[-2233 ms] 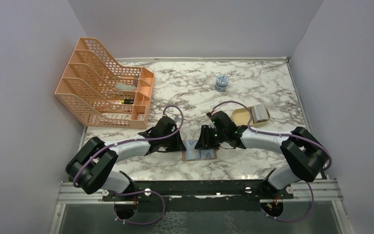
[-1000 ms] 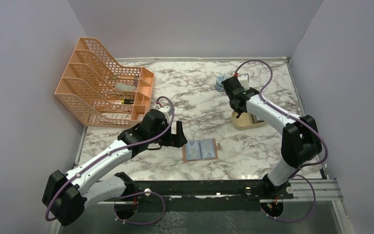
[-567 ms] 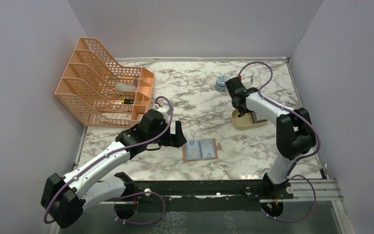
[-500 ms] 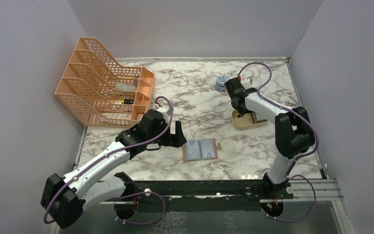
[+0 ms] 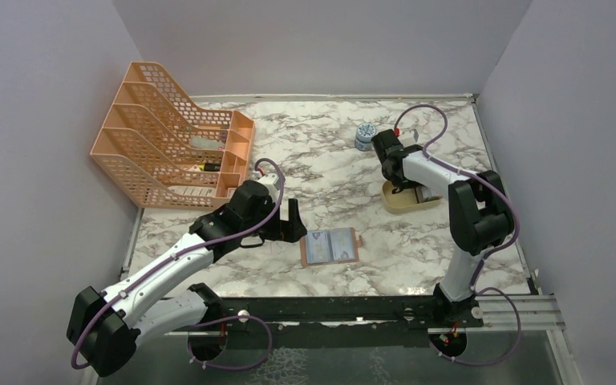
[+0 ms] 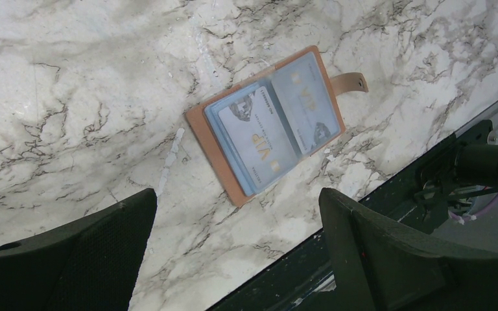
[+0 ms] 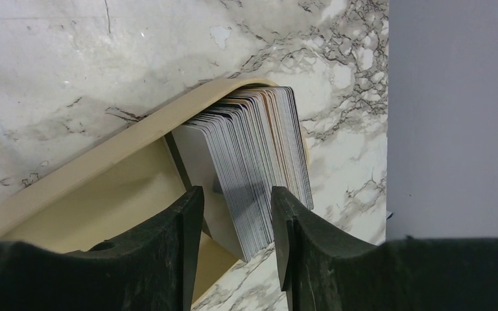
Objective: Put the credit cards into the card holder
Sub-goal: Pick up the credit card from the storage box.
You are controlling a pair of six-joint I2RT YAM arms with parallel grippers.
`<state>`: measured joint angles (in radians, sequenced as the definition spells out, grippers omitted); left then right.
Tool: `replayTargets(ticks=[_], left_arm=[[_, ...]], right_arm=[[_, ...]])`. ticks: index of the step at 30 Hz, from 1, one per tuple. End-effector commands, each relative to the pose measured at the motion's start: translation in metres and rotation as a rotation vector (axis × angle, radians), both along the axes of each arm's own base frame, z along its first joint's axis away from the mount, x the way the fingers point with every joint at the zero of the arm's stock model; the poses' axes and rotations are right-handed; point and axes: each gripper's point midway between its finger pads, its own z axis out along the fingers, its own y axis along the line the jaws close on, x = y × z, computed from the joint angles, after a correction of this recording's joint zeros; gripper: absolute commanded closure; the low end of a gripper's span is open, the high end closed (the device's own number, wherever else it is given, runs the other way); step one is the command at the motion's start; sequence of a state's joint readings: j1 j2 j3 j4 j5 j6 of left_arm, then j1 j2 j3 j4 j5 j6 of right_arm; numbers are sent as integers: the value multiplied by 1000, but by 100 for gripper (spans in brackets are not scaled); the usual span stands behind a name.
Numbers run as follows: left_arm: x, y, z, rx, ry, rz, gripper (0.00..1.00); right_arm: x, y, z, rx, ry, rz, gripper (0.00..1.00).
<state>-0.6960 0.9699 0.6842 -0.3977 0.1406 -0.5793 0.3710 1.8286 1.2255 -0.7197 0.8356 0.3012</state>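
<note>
Both arms have pulled away from the card holder (image 5: pixel 330 247), where they were crowding it moments ago. The left tool (image 5: pixel 294 223) is now hanging wide open just left of it. The right tool (image 7: pixel 235 201), jaws parted, is now hovering over the credit cards (image 7: pixel 253 149) standing in the beige tray (image 5: pixel 391 199), with its elbow folding in closer.

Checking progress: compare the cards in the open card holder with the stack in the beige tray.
The cards in the card holder lie flat, faces up, under clear sleeves; the stack in the beige tray stands on edge. The holder's are few; the stack holds many. Both are thin rectangular cards.
</note>
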Motion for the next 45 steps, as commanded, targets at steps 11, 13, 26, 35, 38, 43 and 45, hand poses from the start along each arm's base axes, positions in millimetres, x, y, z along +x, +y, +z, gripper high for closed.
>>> replayTargets(ticks=[11,13,26,35,38,43,45], left_arm=[[3,2,6,7,-28,5,1],[3,1,5,8,-25,5,1],[2,1,4,9,-22,5,1],[3,1,4,5,-22,7,1],[3,1,4,6,-22,7,1],[3,1,2,7,-16,13,1],[4,2,1,11,-16,25,1]], right_arm=[[-2,-9,8,-38,-14,-34,65],[-2,-9,11,-33,-23,-34,66],[0,-8,21,-22,-44,-33,75],[0,-7,28,-13,-58,-30,81],[0,-4,28,13,-55,-20,85],[-1,8,25,94,-39,22,89],[-5,11,27,119,-30,25,91]])
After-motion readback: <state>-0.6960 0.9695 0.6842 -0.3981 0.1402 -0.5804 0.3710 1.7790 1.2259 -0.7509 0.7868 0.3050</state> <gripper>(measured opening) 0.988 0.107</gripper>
